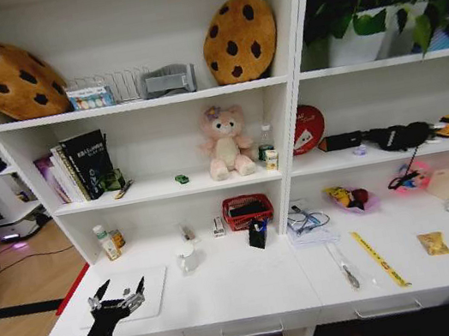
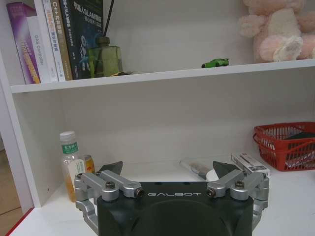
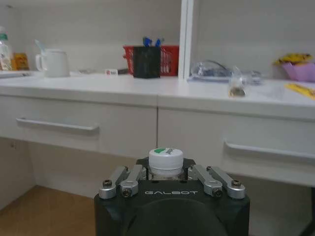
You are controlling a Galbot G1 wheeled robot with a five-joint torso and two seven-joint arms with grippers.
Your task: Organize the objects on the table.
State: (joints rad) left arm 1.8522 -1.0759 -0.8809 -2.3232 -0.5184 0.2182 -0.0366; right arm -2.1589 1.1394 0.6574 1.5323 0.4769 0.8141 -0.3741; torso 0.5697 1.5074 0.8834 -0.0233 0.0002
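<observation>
The left gripper point(image 1: 118, 293) hangs with its fingers spread wide and nothing between them, above the left end of the table point(image 1: 229, 293), over what looks like the silver laptop point(image 1: 155, 292) lying flat there. The right gripper point(image 3: 166, 173) waits low in front of the drawers point(image 3: 78, 129), below the tabletop, its fingers closed on a small bottle point(image 3: 166, 161) with a white cap. Judging by how things lie, the tidying is at an early stage or only partly done: most of the clutter sits loose on the table. Against the back wall at the left stand a drink bottle point(image 1: 105, 242) and a small orange jar point(image 1: 118, 238) just beside it; a white mug point(image 1: 186, 257) stands out toward the middle, with a couple of small items near the wall behind it. A black pen cup point(image 1: 258, 233) stands in front of the red basket point(image 1: 247, 211). On the right half lie a bundle of cables point(image 1: 308, 221), a pen point(image 1: 345, 270), a yellow ruler point(image 1: 378, 257), a gold packet point(image 1: 434, 243), and toys and oddments farther right, well apart from each other. The green toy car point(image 1: 181, 178) sits on the shelf above, near the plush bear point(image 1: 225, 142). Still to do, it seems, are gathering the scattered pieces and placing the held bottle somewhere sensible; nothing shows a finished grouping yet.
</observation>
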